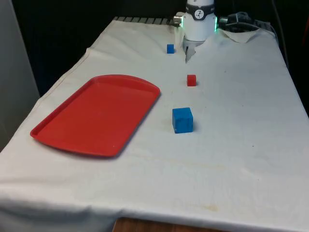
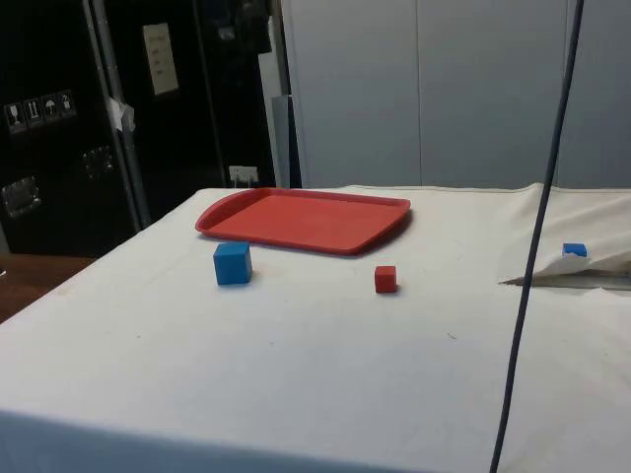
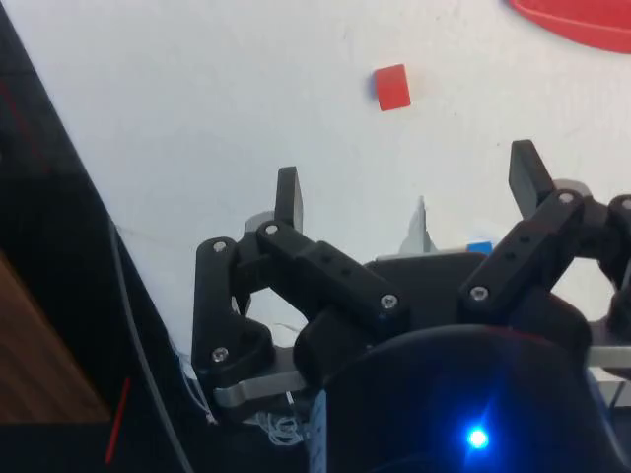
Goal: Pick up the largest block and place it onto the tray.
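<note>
The gripper (image 3: 409,192) is seen in the wrist view with its two fingers spread wide apart and nothing held between them, raised above the white cloth (image 1: 241,145). The largest block, a blue cube (image 1: 182,120), is found on the cloth near the middle of the table, just beside the red tray (image 1: 96,116) at the tray's 3 o'clock in the front view, apart from its rim. A small red block (image 1: 191,80) is set at the blue cube's 12 o'clock. A small blue block (image 1: 170,48) is placed farther off at about 11 o'clock, near the robot's base.
</note>
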Available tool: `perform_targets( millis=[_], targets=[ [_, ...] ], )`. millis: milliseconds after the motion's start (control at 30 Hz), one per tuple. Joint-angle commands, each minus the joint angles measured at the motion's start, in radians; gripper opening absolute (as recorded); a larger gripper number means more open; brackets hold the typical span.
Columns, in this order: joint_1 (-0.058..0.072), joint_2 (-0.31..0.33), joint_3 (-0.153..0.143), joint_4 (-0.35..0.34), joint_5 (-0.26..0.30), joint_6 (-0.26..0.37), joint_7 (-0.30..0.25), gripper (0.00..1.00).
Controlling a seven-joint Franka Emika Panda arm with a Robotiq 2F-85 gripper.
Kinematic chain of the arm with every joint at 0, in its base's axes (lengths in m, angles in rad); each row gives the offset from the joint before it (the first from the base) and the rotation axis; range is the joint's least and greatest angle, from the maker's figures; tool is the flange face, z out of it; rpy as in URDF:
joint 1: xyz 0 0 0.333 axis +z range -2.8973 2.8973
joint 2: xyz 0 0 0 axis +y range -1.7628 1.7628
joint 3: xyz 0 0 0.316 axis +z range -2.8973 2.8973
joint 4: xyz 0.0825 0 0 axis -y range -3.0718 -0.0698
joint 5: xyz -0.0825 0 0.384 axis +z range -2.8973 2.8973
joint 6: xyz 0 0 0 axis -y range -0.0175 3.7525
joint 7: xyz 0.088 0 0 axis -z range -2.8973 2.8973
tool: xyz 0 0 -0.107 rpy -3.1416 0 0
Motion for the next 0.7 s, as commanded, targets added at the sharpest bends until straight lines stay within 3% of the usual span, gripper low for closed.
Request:
perform_targets(
  millis=[0,300,367,667],
  targets=[
    [0.0,0.005,0.0,0.002,0.002,0.004,0.0,1.0],
    [-0.001,0.079,0.004,0.011,0.048,0.088,-0.001,1.0],
    [0.0,0.074,0.002,0.008,0.037,0.084,0.0,1.0],
    [0.0,0.137,0.019,0.015,0.099,0.164,0.002,1.0]
  ],
)
